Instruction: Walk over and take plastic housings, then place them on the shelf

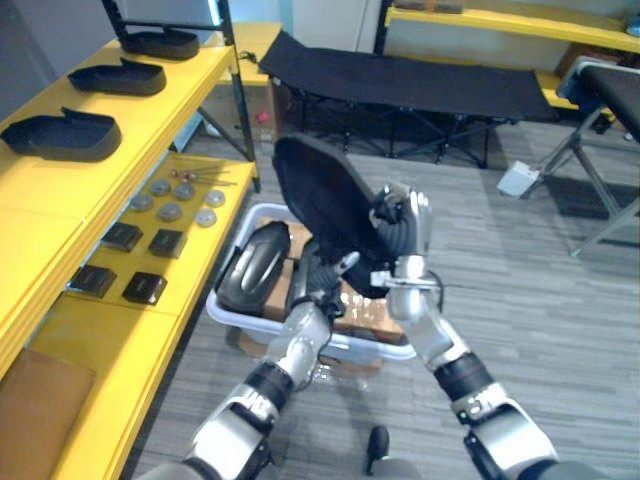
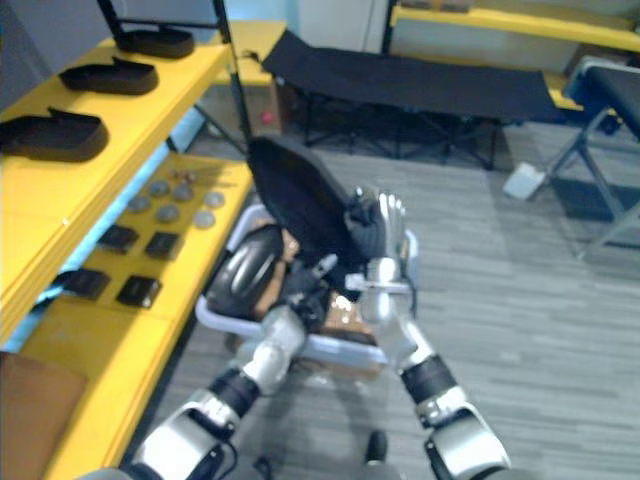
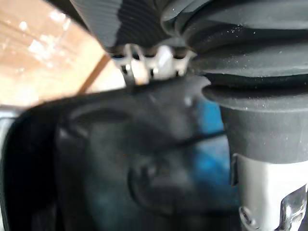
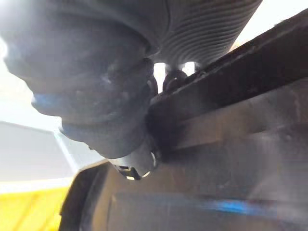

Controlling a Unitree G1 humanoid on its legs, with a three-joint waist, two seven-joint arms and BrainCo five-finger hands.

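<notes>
Left hand (image 1: 325,272) sits under the plastic housing (image 1: 318,195)'s low end, grip can't be told; right hand (image 1: 405,225) pinches its right edge. Housing hangs tilted over the bin (image 1: 240,322). Probably light, stiff, slick; rims grip best. Shelf (image 1: 190,85) far left.

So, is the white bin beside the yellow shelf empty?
No, a black plastic housing lies in the white bin, beneath the lifted housing.
</notes>
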